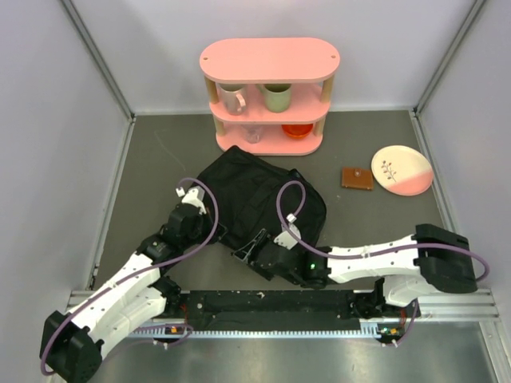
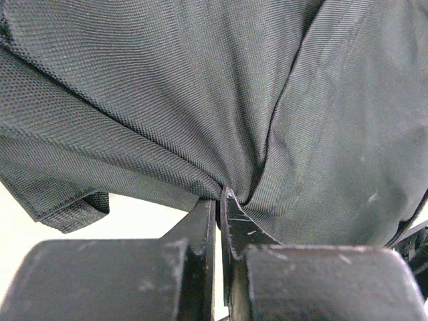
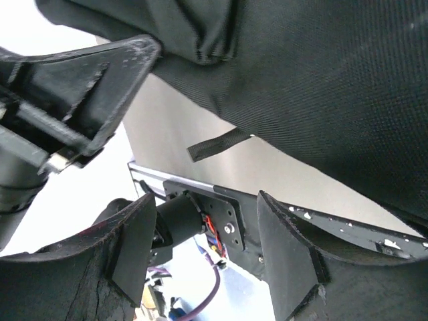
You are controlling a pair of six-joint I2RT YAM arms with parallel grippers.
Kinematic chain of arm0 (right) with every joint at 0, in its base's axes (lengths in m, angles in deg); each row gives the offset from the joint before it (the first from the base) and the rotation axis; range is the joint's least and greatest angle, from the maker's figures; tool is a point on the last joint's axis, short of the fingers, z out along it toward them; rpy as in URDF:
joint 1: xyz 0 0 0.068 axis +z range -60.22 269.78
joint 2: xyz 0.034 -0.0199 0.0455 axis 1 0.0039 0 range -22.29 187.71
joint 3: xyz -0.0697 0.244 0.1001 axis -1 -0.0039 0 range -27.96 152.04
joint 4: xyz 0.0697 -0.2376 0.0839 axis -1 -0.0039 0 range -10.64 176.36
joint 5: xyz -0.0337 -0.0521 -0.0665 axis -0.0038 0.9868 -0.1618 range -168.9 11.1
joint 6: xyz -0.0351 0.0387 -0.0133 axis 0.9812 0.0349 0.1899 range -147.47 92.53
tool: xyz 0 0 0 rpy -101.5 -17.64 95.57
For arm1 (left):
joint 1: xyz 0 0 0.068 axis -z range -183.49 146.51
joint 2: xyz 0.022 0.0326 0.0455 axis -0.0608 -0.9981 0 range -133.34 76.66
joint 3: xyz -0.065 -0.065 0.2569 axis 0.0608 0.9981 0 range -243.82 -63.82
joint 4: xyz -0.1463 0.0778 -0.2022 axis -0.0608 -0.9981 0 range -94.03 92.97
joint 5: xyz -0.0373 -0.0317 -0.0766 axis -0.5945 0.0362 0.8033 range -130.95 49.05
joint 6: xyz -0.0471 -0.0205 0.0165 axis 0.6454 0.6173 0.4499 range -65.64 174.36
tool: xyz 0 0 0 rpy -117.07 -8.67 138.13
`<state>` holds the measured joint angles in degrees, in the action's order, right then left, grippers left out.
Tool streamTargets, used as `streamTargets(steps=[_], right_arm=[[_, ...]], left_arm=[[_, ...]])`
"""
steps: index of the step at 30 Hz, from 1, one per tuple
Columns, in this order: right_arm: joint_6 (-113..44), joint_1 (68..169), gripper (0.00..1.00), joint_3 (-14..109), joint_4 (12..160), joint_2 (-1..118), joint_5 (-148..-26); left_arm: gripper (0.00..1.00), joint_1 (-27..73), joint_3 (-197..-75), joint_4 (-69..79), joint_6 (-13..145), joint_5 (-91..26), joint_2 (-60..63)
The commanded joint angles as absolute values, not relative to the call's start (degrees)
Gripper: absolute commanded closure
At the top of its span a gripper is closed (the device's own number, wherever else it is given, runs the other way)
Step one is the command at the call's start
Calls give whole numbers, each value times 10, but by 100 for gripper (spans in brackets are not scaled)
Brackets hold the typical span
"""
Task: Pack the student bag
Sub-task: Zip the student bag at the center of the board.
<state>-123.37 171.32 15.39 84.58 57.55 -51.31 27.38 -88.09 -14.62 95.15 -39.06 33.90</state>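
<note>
The student bag [image 1: 259,191], a floppy black fabric backpack, lies crumpled in the middle of the table. My left gripper [image 1: 212,219] is at its left edge. In the left wrist view the gripper [image 2: 221,197] is shut on a pinched fold of the bag's fabric [image 2: 200,100]. My right gripper [image 1: 249,250] is at the bag's near edge. In the right wrist view it [image 3: 206,200] stands open with nothing between its fingers, the bag [image 3: 321,80] hangs above it, and a loose strap end [image 3: 217,144] dangles.
A pink shelf [image 1: 269,64] at the back holds two mugs [image 1: 232,98] [image 1: 277,97], a red bowl [image 1: 297,129] and a glass [image 1: 252,132]. A brown wallet [image 1: 357,178] and a pink-and-white plate [image 1: 402,170] lie to the right. The mounting rail [image 1: 279,303] runs along the near edge.
</note>
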Motion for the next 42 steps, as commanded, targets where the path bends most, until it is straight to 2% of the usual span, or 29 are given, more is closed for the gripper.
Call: streamTargets(steps=[1,6,11,17,20,27,30,32,34,35,36,42], right_arm=[[-1348,1725,39,183,875,621,-484],[-1383,1725,39,216,848,671,-444],[-1383,1717,39,220,831,672,-376],[-1423,1709,39,199,823,666,-382],[-1438,1705,43,193,822,671,-397],[-1440,1701,76,194,824,676,-395],[-1447,1698,80,188,823,678,-399],[-1448,1698,88,182,824,675,-397],[-1448,1697,90,179,822,672,-396],[-1448,1696,97,174,822,669,-395],[-1448,1698,100,172,821,667,-393],[-1431,1696,100,161,817,657,-394]], left_arm=[[100,275,-916,-96,925,-342,338],[100,275,-922,-97,916,-316,331],[100,275,-922,-97,907,-302,331],[100,275,-906,-88,916,-303,342],[100,275,-903,-88,916,-308,347],[100,275,-907,-97,907,-314,350],[100,275,-911,-103,902,-319,349],[100,275,-912,-107,902,-320,350],[100,275,-911,-108,902,-322,352],[100,275,-911,-107,902,-323,352],[100,275,-911,-108,902,-323,351],[100,275,-914,-116,897,-327,352]])
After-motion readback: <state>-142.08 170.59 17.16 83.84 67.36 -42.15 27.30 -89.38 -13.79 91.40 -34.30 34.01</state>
